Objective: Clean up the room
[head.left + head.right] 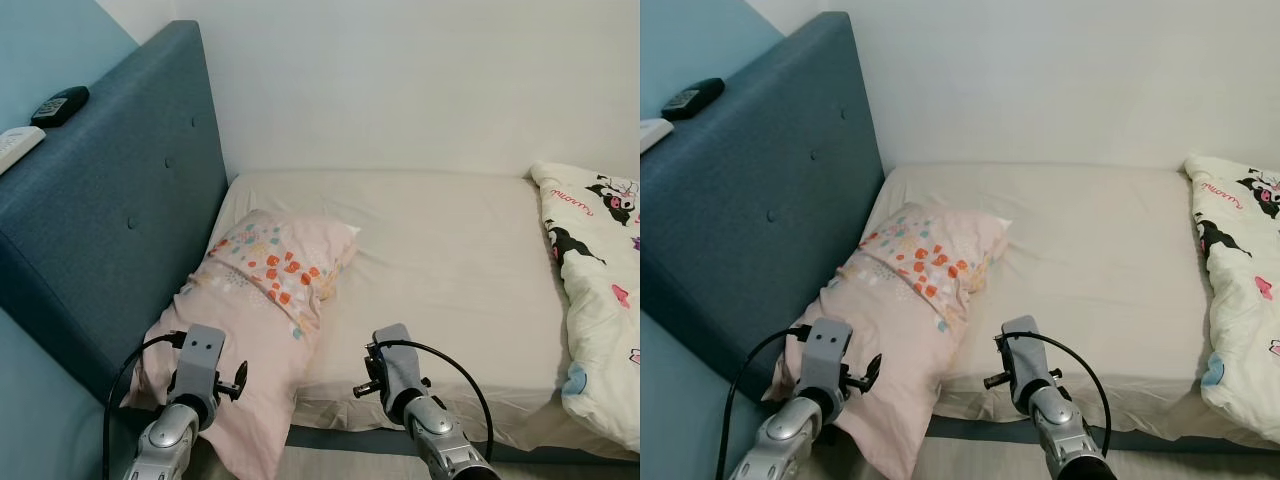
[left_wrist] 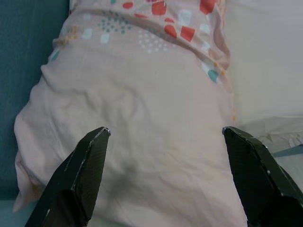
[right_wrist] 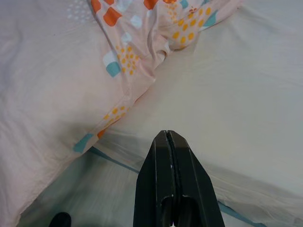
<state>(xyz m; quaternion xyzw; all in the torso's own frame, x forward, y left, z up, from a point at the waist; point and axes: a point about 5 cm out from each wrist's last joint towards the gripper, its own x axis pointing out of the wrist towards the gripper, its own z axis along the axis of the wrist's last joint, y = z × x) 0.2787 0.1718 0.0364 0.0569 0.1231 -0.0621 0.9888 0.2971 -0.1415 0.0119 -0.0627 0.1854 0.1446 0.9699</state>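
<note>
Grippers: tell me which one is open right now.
The left gripper: its two black fingers are spread wide over the pink pillow. The right gripper has its fingers pressed together, near the mattress edge.

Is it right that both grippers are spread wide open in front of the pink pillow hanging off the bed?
Not quite. The left gripper is spread wide before the pink pillow, but the right gripper is shut, its fingers pressed together, as the right wrist view shows. The pillow does hang over the edge of the bed.
</note>
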